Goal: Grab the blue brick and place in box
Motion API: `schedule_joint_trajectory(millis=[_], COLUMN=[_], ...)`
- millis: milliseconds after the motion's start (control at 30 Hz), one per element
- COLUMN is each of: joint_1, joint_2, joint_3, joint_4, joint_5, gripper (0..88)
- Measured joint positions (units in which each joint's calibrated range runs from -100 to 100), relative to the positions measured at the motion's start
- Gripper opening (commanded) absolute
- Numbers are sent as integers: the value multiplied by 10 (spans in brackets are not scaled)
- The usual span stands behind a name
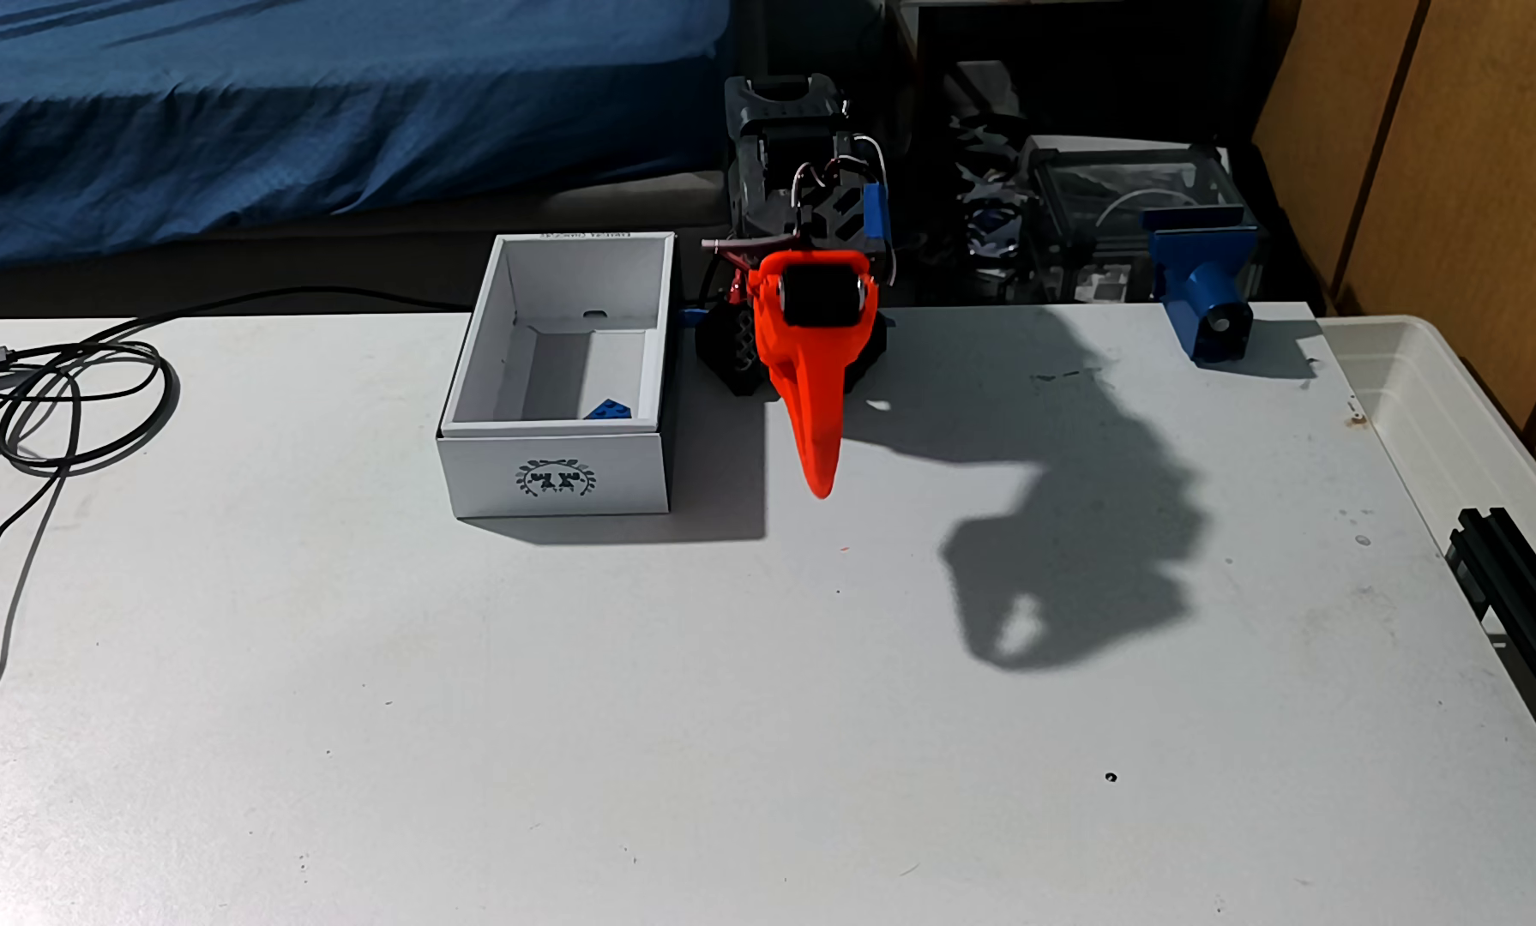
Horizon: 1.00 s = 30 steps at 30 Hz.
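Blue brick (609, 410): lying inside the box (559, 467), near-right corner in the fixed view (half hidden by the front wall) | gripper (819, 481): orange, pointing down beside the box, holding nothing; can't tell whether fingers are together | table (568, 712): white.

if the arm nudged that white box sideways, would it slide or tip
Probably slide: the box sits flat on the smooth table and looks wider than tall. It seems light, thin-walled cardboard holding only the blue brick, so a push high on a wall might flex it.
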Motion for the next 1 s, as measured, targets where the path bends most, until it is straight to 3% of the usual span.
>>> schedule_joint_trajectory(millis=[200,1000], joint_1=[0,0], joint_2=[-3,-3], joint_3=[-1,-1], joint_4=[97,99], joint_5=[0,0], gripper=[9,9])
